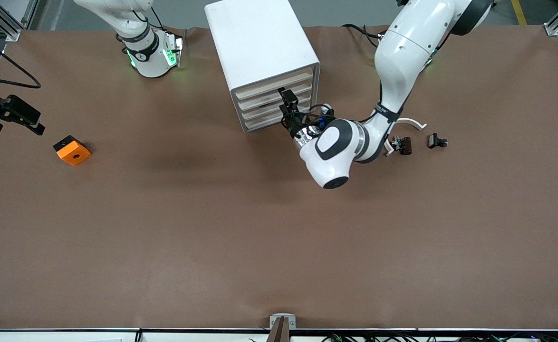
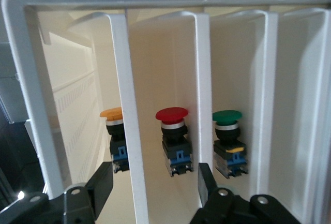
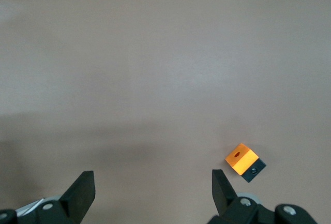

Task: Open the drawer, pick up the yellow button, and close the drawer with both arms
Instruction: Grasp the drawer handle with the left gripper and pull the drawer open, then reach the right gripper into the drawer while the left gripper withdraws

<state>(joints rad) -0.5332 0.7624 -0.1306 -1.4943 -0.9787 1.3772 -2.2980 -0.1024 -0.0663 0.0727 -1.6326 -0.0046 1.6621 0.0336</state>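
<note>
The white cabinet (image 1: 260, 42) stands at the robots' side of the table's middle, its four pale drawer fronts facing the front camera. My left gripper (image 1: 286, 102) is at those fronts, open. In the left wrist view its fingers (image 2: 103, 182) straddle one drawer's front edge (image 2: 129, 125) without touching it; the left gripper (image 2: 154, 181) holds nothing. The orange-yellow button (image 2: 115, 136) stands inside, partly hidden by that edge. A red button (image 2: 173, 138) and a green one (image 2: 228, 141) stand in neighbouring drawers. My right gripper (image 1: 16, 122) waits open over the table's right-arm end (image 3: 150, 182).
An orange square block with a hole (image 1: 72, 150) lies near the right gripper and shows in the right wrist view (image 3: 241, 160). Two small black clips (image 1: 402, 144) (image 1: 437, 141) and a white curved piece (image 1: 409, 122) lie beside the left arm's forearm.
</note>
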